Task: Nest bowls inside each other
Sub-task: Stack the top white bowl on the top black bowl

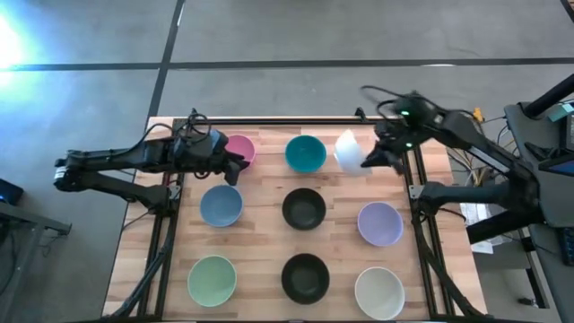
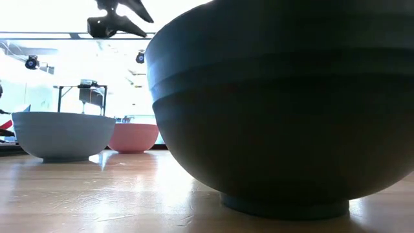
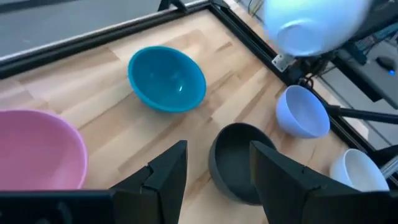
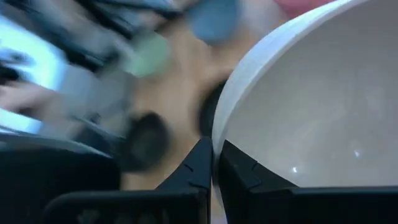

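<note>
- Right claw pinches the rim of a tilted white bowl, lifted beside the teal bowl.
- Left claw, fingers spread and empty, hovers at the pink bowl.

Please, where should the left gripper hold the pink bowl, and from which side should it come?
Probably the rim, coming from above. The pink bowl sits upright with its mouth open, and its round wall is too wide to span. The open left gripper is beside it, so one finger could go inside the near rim and one outside.
</note>
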### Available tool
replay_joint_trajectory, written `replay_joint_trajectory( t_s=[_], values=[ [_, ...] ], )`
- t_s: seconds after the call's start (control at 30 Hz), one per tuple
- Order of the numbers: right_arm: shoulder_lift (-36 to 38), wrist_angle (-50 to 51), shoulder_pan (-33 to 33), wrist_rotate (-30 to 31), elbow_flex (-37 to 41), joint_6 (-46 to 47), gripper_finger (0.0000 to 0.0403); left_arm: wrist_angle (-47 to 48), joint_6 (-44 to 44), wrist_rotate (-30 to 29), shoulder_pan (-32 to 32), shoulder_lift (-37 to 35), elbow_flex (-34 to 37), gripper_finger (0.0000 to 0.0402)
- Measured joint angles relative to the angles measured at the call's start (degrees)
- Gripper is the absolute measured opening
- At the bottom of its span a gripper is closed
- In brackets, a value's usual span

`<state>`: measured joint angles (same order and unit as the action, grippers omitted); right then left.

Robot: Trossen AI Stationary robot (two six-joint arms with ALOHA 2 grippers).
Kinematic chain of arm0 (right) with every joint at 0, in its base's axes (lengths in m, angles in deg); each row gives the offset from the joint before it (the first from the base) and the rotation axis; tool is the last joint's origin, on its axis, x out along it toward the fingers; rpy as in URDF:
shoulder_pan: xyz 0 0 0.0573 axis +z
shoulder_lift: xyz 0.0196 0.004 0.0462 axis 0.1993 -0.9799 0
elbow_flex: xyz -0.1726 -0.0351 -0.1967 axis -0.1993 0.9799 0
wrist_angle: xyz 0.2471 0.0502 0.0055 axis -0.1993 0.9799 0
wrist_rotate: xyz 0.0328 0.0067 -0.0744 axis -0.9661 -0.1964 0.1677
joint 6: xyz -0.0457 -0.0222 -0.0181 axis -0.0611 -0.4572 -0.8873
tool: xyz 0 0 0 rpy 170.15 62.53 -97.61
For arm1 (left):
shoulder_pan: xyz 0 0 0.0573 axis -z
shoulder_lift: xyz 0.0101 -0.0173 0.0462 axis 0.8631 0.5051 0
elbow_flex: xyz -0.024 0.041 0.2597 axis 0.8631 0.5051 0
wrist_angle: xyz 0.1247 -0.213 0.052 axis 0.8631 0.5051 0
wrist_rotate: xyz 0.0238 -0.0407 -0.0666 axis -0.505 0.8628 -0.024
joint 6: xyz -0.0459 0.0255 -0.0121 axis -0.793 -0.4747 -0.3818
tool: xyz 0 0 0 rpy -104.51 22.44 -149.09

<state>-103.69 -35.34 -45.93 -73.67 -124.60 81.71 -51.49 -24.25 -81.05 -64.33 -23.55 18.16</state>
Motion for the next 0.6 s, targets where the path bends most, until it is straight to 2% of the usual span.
replay_joint_trajectory(
  t_s=[0.07,0.17,0.3,0.47,0.6],
  values=[
    [4.17,-7.21,1.33,-2.79,3.07,5.25,0.0010,-0.19,-0.04,0.59,0.73,0.59,0.00,0.0159],
    [8.07,-16.52,5.77,-3.22,6.93,10.92,0.0009,-0.10,-0.12,1.20,2.11,0.90,0.00,0.0159],
    [7.79,-25.44,14.40,-1.04,8.55,14.43,0.0009,1.97,0.13,1.18,3.22,-0.20,0.00,0.0159],
    [-0.35,-29.68,24.85,14.75,4.81,14.32,0.0009,11.73,0.48,0.44,3.21,-4.29,0.00,0.0159],
    [-12.24,-26.04,29.83,19.24,-4.49,9.57,0.0009,18.28,0.61,-2.33,3.21,-8.27,0.09,0.0159]
  ],
)
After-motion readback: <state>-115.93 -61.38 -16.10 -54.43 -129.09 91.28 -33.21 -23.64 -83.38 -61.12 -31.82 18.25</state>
